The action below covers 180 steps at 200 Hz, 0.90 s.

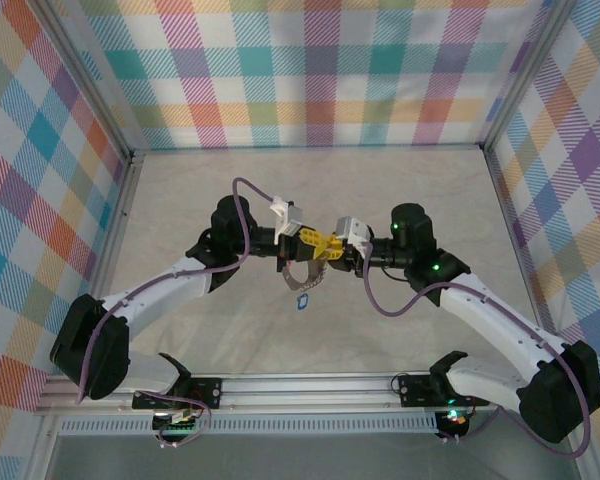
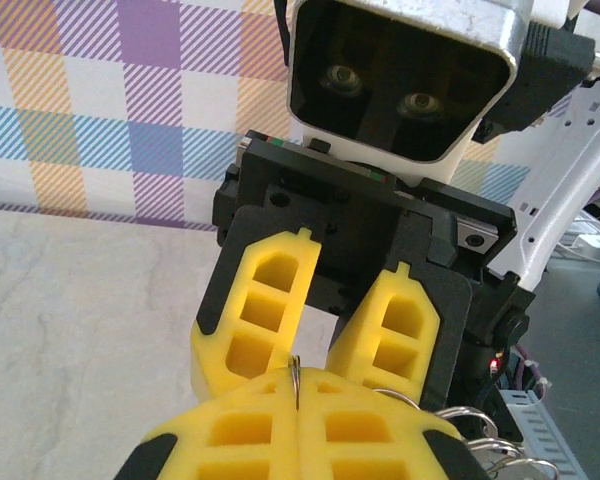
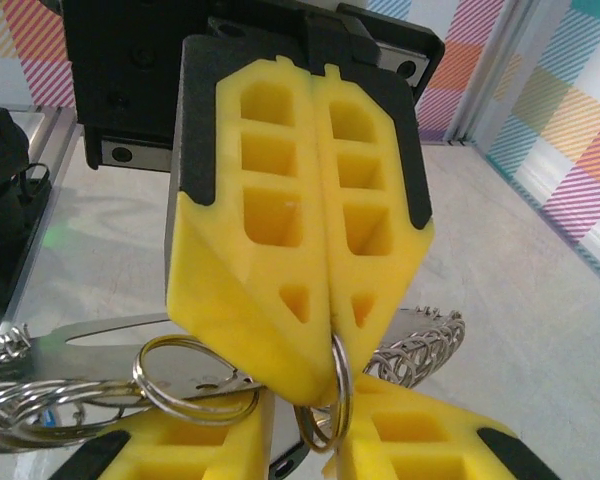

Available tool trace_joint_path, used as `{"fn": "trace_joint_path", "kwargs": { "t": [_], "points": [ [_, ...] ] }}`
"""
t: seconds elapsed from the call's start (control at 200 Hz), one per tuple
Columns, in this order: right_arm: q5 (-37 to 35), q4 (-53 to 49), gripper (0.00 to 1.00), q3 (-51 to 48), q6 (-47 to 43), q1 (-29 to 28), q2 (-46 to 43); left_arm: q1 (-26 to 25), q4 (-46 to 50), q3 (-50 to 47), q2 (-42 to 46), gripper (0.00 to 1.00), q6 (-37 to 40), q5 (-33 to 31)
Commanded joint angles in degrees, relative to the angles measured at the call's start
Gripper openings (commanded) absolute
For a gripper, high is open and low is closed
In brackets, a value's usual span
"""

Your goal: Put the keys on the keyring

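- The left claw [image 1: 305,240] and right claw [image 1: 332,246] meet tip to tip above the middle of the counter [image 1: 180,200].
- The keyring [image 1: 302,276] hangs beneath them.
- A blue-tagged key [image 1: 303,300] shows just beyond it, toward the arm bases.

Keyring [image 1: 302,284]: thin silver hoop, hanging raised off the surface, carrying fine chain links [image 3: 425,345] and small split rings [image 3: 152,382]. Blue-tagged key [image 1: 303,300]: directly below the hoop.

left gripper [image 1: 317,243], right gripper [image 1: 333,247] tip to tip above table [image 1: 180,200] centre; keyring [image 1: 302,276] hanging beneath; key [image 1: 303,299] on table, nearer side
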<state>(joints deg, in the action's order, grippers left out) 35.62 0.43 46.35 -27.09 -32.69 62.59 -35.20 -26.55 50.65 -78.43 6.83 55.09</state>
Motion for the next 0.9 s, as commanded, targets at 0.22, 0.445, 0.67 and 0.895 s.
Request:
{"fn": "trace_joint_path", "kwargs": {
  "t": [0.22, 0.445, 0.67, 0.895],
  "points": [
    [4.4, 11.5, 0.24, -1.5, 4.2, -0.7, -0.3, -1.6, -0.7, 2.2, 0.1, 0.0, 0.3, 0.4],
    [1.8, 3.7, 0.3, -1.9, 1.4, 1.3, -4.1, -0.1, 4.9, 4.0, 2.2, 0.0, 2.6, 0.2],
    [0.7, 0.5, 0.31, -3.6, 1.1, 3.1, -7.4, 0.9, 6.6, 4.7, 3.3, 0.0, 1.1, 1.8],
    [0.8, -0.7, 0.35, -4.9, 0.7, 3.3, -9.3, 1.4, 4.6, 5.7, 3.1, 0.0, -1.3, 2.0]
  ]
}}
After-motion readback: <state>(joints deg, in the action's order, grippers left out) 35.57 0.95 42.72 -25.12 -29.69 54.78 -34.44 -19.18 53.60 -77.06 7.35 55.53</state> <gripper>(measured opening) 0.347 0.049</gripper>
